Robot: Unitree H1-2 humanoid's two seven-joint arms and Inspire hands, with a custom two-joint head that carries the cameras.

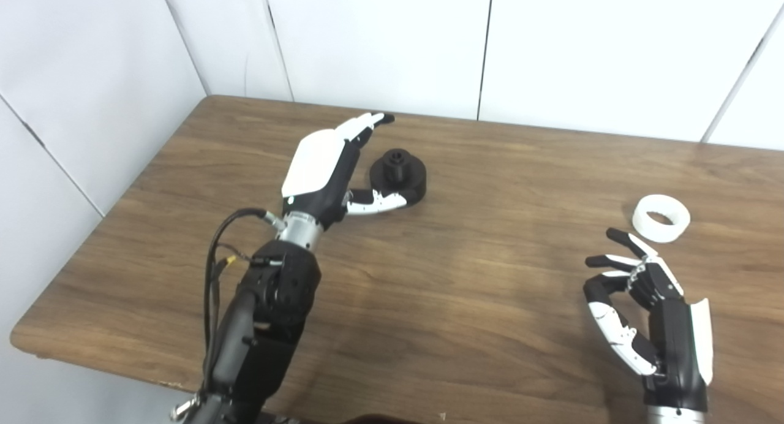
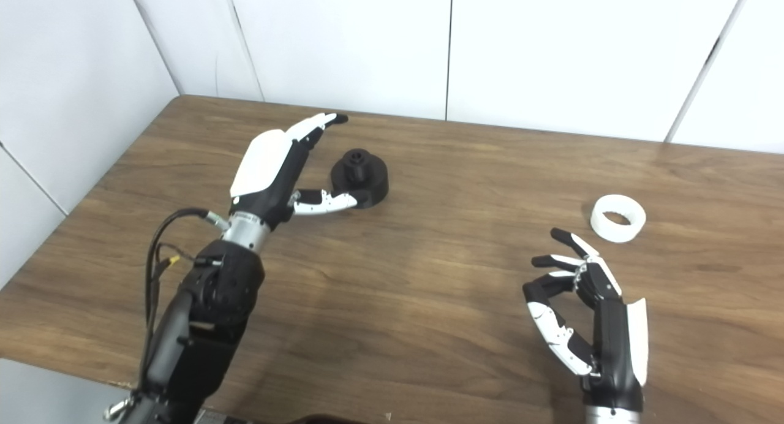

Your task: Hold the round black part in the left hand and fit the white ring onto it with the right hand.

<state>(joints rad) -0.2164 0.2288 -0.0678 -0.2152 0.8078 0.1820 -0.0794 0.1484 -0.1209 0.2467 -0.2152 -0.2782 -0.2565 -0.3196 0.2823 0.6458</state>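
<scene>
Left hand (image 1: 324,166) spread wide, holding nothing: fingers (image 1: 367,125) stretched flat past the far-left side of the black part (image 1: 399,174), thumb (image 1: 378,201) lying along its near edge, touching or nearly so, I cannot tell. Part sits flat on the table (image 1: 478,289), hub up. Right hand (image 1: 649,314) also empty, fingers loosely curled and apart, palm facing left. White ring (image 1: 661,217) rests on the wood just beyond its fingertips, not touched.
</scene>
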